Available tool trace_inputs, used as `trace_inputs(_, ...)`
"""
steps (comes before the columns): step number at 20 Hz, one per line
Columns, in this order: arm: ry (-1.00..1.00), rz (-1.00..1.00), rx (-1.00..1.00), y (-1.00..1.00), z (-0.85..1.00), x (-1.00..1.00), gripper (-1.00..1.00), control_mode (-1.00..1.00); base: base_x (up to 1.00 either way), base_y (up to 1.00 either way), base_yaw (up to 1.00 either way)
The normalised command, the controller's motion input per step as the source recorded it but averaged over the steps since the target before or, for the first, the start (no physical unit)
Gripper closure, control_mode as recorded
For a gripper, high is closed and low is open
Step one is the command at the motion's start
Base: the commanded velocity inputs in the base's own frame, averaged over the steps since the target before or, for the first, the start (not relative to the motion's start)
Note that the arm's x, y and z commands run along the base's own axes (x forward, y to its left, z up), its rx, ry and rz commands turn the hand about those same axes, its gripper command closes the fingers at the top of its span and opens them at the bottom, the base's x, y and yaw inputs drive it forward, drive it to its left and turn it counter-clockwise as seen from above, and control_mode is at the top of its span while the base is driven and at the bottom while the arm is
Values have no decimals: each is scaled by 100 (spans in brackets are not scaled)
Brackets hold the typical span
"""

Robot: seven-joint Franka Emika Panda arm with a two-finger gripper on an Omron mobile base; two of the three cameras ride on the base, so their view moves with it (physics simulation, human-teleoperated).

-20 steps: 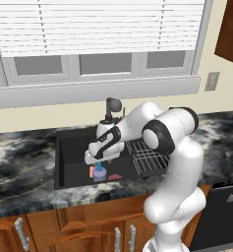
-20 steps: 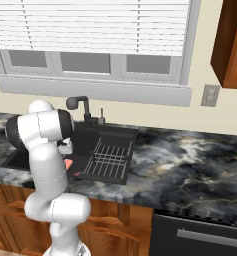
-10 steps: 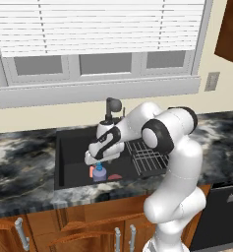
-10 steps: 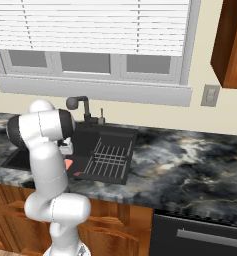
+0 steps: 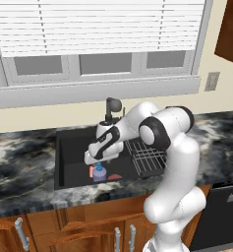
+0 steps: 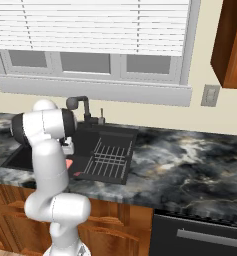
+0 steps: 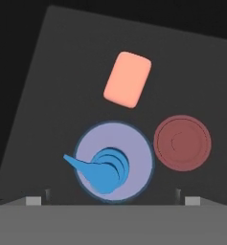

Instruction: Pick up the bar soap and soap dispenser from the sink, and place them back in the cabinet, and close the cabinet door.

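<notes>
The black sink (image 5: 71, 147) holds the blue-purple soap dispenser (image 5: 99, 173) standing upright, with the salmon-pink bar soap (image 5: 91, 171) lying flat just to its left. In the hand view I look straight down on the soap dispenser (image 7: 114, 162), its blue pump spout pointing left, and the bar soap (image 7: 127, 79) lies beyond it. My gripper (image 5: 95, 160) hangs open right above the dispenser, and its fingertips (image 7: 33, 200) stand wide to either side of the bottle, holding nothing. The cabinet (image 6: 234, 45) shows as reddish-brown wood at the upper right; I cannot tell its door from its body.
A darker red round piece (image 7: 182, 142) lies close beside the dispenser on the sink floor. A wire rack (image 5: 146, 153) fills the sink's right part, and the black faucet (image 5: 111, 109) stands behind. Marbled counter (image 6: 190, 155) runs to both sides.
The hand has dipped slightly lower over the dispenser. The things in the sink lie as before.
</notes>
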Motion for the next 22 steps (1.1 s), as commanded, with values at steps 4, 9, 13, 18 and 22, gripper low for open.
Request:
trace_inputs(4, 0, 0, 0, 11, -8, 18, -100, -100, 0, 0, 0)
trace_inputs(9, 0, 0, 0, 13, -5, 5, -100, -100, 0, 0, 0)
trace_inputs(13, 0, 0, 0, 3, -8, 0, -100, -100, 0, 0, 0)
trace_inputs(18, 0, 0, 0, 0, -7, 0, -100, -100, 0, 0, 0)
trace_inputs(22, 0, 0, 0, 0, -4, 0, -100, -100, 0, 0, 0)
